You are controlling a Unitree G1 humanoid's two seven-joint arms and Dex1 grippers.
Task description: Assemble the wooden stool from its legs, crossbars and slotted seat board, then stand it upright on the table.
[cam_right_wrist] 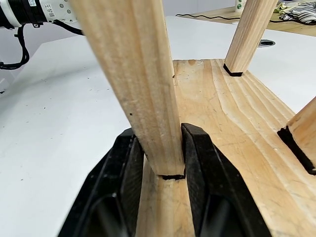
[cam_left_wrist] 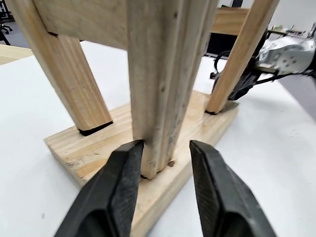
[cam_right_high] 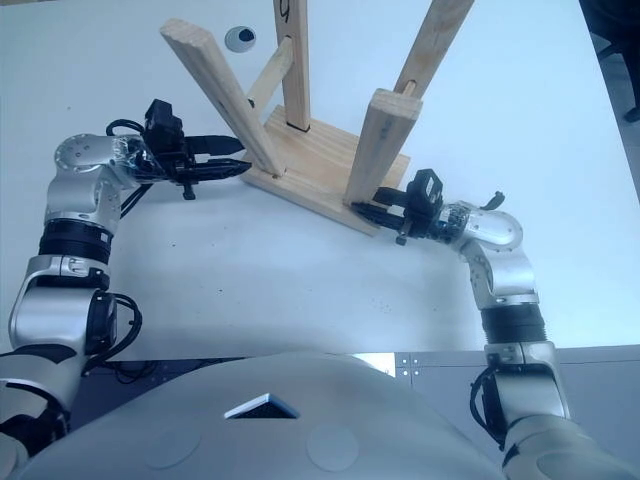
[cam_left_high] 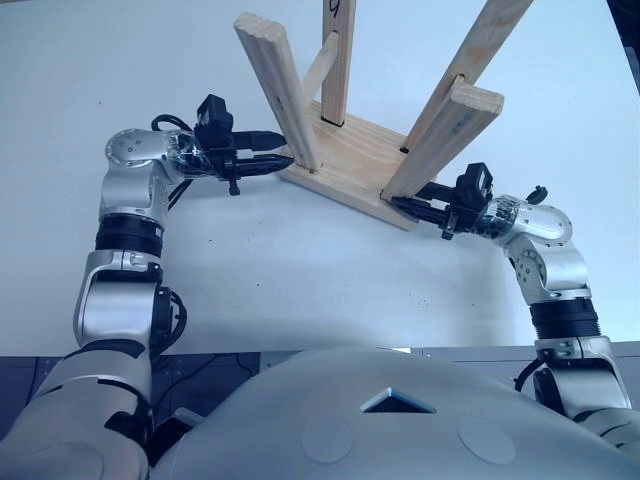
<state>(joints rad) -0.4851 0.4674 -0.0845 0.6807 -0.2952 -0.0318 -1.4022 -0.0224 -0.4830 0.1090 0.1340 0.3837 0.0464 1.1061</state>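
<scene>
Evidently the stool point(cam_left_high: 338, 80) rests upturned on its seat point(cam_left_high: 360, 165) at the table's point(cam_left_high: 300, 270) 12 o'clock, the right gripper point(cam_right_wrist: 160, 132) clamped on the 4 o'clock leg point(cam_left_high: 440, 140) to steady it, the left gripper point(cam_left_wrist: 166, 148) apart around the 9 o'clock leg point(cam_left_high: 285, 95).

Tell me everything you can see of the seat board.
The seat board is a pale wooden rectangular plank with visible grain, lying flat on the white table. Four legs stand up from dark slots in its face, at a slant. The left end effector straddles one leg's foot, open; the right end effector grips another leg just above the board.
</scene>
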